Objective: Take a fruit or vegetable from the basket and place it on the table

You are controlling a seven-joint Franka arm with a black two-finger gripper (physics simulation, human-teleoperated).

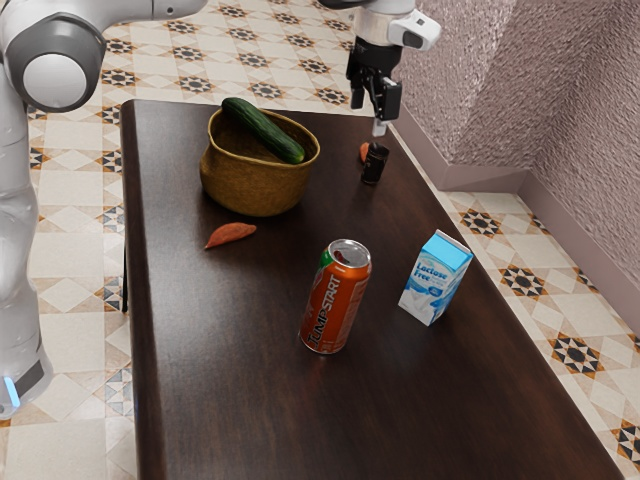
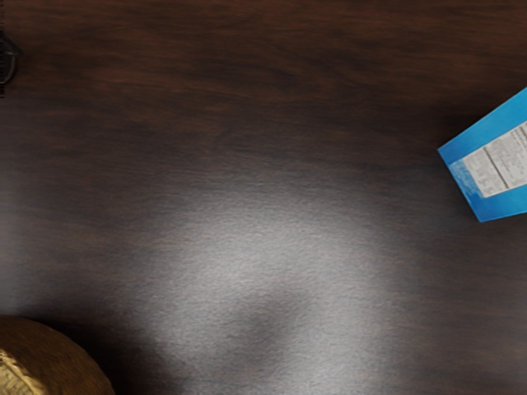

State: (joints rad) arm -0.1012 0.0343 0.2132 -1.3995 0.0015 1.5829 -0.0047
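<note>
Pincer [image 1: 377,108]: above the desk [image 1: 250,350]; whether released or clenched, cannot tell.
Cucumber [image 1: 262,130]: in the basket [image 1: 250,188], one end over its rim.
Orange piece [image 1: 364,151]: partly hidden by the dark jar [image 1: 375,166].
Carton [image 1: 436,279]: cut off in the wrist view.

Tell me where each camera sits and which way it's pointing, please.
Exterior view: at the arm's side, above the table, looking down across the basket, can and milk carton; the white arm and its black tool show.
Wrist view: on the arm's hand, looking down at the tabletop, with part of the basket and carton at its edges.
Shared: table, basket and milk carton.
</note>
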